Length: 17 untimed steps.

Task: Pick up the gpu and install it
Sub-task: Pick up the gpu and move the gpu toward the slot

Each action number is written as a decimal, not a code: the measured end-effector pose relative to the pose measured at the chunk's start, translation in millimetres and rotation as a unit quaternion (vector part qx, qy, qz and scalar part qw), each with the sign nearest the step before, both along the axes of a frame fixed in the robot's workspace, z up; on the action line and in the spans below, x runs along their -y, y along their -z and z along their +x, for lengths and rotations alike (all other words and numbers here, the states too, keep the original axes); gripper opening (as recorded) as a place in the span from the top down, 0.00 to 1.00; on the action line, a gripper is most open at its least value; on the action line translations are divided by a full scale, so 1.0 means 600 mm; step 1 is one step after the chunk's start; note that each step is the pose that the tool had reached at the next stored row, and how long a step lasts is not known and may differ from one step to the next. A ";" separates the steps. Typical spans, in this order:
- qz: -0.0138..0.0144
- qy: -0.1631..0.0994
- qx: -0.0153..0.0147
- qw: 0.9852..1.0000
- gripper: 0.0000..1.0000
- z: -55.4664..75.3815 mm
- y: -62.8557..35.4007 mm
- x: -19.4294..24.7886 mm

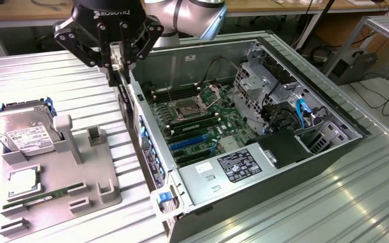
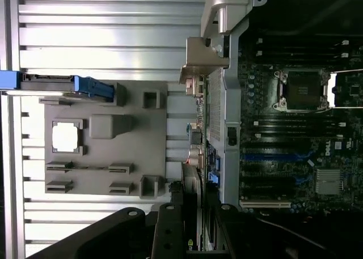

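Observation:
My gripper (image 1: 117,63) is shut on the gpu (image 1: 122,90), a thin black card that hangs edge-on below the fingers. It hovers over the near side wall of the open computer case (image 1: 275,202), between the case and the grey parts fixture (image 1: 73,172). In the wrist view the gpu (image 2: 198,128) runs away from my gripper (image 2: 195,225) to its silver bracket (image 2: 202,58), and lies along the case wall. The motherboard (image 1: 201,121) with its blue expansion slots (image 1: 191,144) (image 2: 278,156) lies inside the case, past the card.
The grey fixture (image 2: 113,151) holds a silver hard drive (image 1: 22,131), a processor chip (image 1: 22,182) and a green memory stick (image 1: 42,197). Drive cages and cables (image 1: 296,116) fill the case's far end. A ribbed metal table (image 1: 356,192) surrounds everything.

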State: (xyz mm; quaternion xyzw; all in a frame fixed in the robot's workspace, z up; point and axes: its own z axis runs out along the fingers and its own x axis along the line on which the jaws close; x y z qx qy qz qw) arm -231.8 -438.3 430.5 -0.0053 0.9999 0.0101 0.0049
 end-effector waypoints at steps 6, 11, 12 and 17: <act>0.000 0.000 0.000 1.000 0.74 0.036 -0.007 0.0000; 0.001 0.000 0.000 1.000 0.74 0.076 -0.010 0.0000; 0.001 0.000 0.000 1.000 0.74 0.087 -0.010 0.0000; 0.002 0.000 0.000 1.000 0.74 0.128 -0.010 0.0000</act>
